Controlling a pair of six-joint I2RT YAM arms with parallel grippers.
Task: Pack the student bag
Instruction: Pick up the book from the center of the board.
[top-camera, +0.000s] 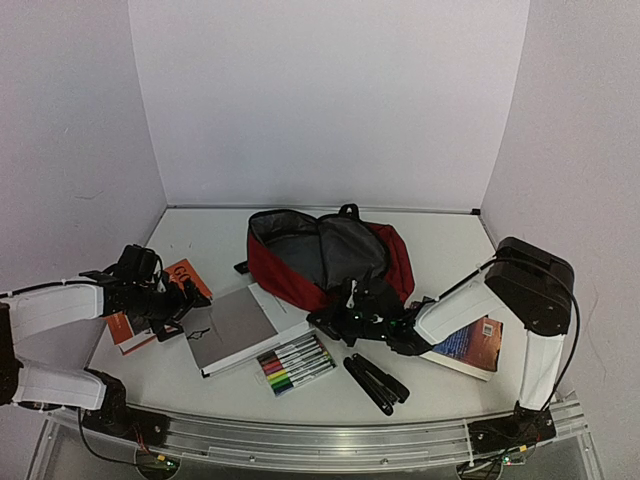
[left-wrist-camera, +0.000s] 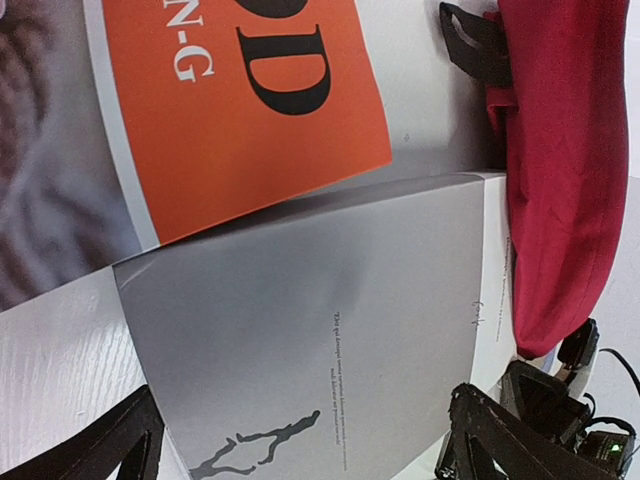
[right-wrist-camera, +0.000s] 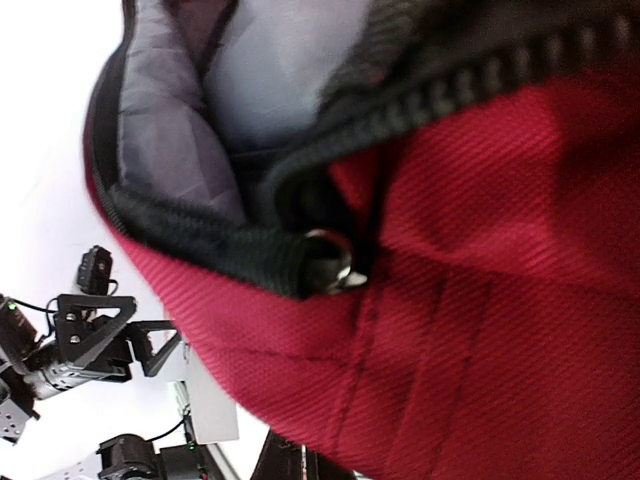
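Nearest the arm bases, a set of coloured markers (top-camera: 295, 362) lies flat on the white bench (top-camera: 440, 250). Just to its right lies a black elongated object (top-camera: 376, 382), too small to identify.

Behind the markers lies a grey book (top-camera: 232, 328), flat and touching an orange-covered book (top-camera: 190, 275) on its left. The left tool (top-camera: 170, 310) hangs over the place where these two meet. In the left wrist view its fingers (left-wrist-camera: 110, 450) stand spread wide at either side of the grey cover, with nothing between them but the book below. On the right side of the bench a third book (top-camera: 470, 345) with a dark cover lies partly under the right forearm.

The right tool (top-camera: 345, 312) sits against the near rim of the student bag (top-camera: 290, 280), its fingers pressed together. Whether any fabric is caught between them I cannot tell. The right wrist view shows red cloth, the black zipper track and a metal zipper pull (right-wrist-camera: 330, 265) close up.

The bag lies at the middle of the bench, farthest back of all the things. Its main zipper is open and the grey lining shows.
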